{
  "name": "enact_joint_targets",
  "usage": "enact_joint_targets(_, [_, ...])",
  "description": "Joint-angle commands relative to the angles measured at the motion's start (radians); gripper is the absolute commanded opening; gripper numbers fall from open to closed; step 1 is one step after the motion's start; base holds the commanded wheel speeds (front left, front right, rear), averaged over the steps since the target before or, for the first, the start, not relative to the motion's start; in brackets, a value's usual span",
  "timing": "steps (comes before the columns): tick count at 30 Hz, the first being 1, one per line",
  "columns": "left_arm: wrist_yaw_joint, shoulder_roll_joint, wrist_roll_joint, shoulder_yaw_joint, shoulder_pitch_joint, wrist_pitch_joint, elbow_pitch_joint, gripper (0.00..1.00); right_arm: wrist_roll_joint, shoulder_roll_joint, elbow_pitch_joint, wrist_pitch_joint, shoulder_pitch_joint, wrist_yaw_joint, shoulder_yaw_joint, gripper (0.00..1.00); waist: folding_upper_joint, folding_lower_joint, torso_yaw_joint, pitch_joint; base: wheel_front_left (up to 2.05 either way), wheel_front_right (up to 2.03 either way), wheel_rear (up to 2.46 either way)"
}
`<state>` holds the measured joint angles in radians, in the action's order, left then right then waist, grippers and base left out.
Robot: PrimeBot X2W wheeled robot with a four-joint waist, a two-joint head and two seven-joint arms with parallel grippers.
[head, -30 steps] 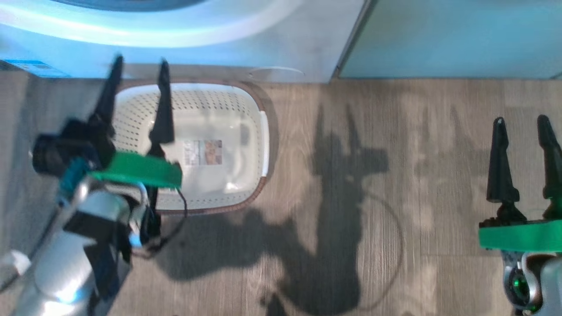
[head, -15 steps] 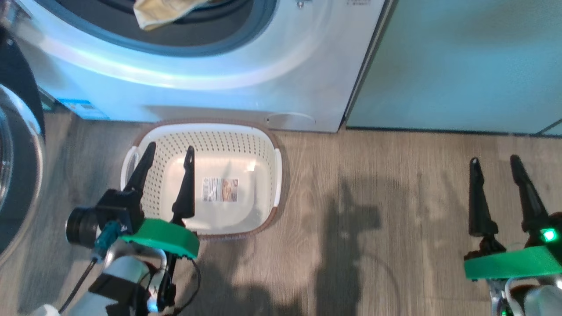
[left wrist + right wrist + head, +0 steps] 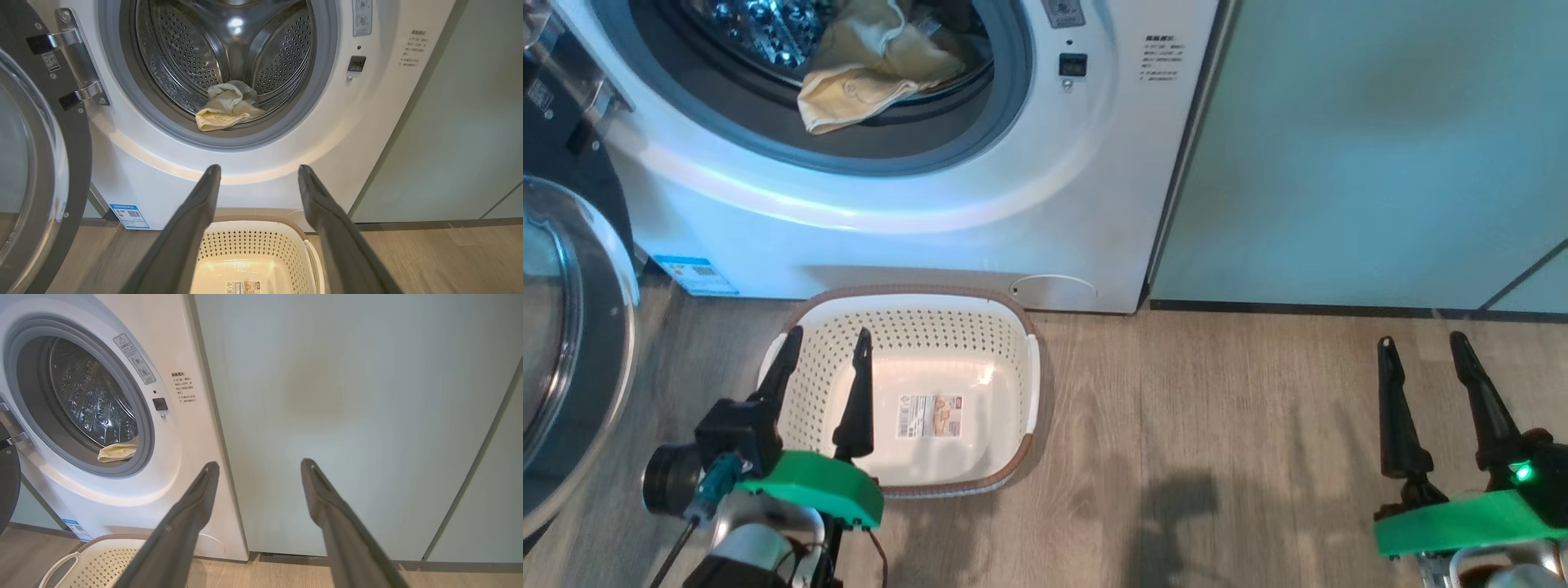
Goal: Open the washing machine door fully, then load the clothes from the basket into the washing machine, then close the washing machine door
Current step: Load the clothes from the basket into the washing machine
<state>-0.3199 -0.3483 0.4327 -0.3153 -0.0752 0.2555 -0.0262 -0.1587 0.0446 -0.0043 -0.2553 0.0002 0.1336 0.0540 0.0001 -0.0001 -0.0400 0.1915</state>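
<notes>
Right wrist view faces the cabinet (image 3: 347, 416) ahead of the wide, empty right gripper (image 3: 259, 464); the left gripper (image 3: 828, 332), equally wide, hovers over the basket (image 3: 907, 291).

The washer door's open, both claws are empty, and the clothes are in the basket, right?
Not quite: the clothes lie inside the washing machine, and the basket has none, as the head view shows. The door is open, and the left claw and right claw are empty.

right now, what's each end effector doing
Left end effector: open, holding nothing.
Right end effector: open, holding nothing.
</notes>
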Motion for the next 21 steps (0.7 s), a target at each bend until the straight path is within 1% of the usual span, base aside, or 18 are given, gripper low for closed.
enact_joint_targets(1, [-0.008, -0.025, 0.005, 0.052, -0.018, 0.005, -0.031, 1.00, -0.009, 0.006, -0.027, -0.006, 0.003, -0.003, 0.023, 1.00, -0.0001, 0.0001, -0.007, -0.008, 0.00, 0.00, 0.00])
enact_joint_targets(21, [-0.010, -0.027, 0.023, 0.048, -0.015, -0.002, -0.034, 1.00, -0.010, 0.006, -0.030, -0.006, 0.011, -0.003, 0.028, 1.00, -0.0001, 0.0001, -0.015, -0.019, 0.00, 0.00, 0.00])
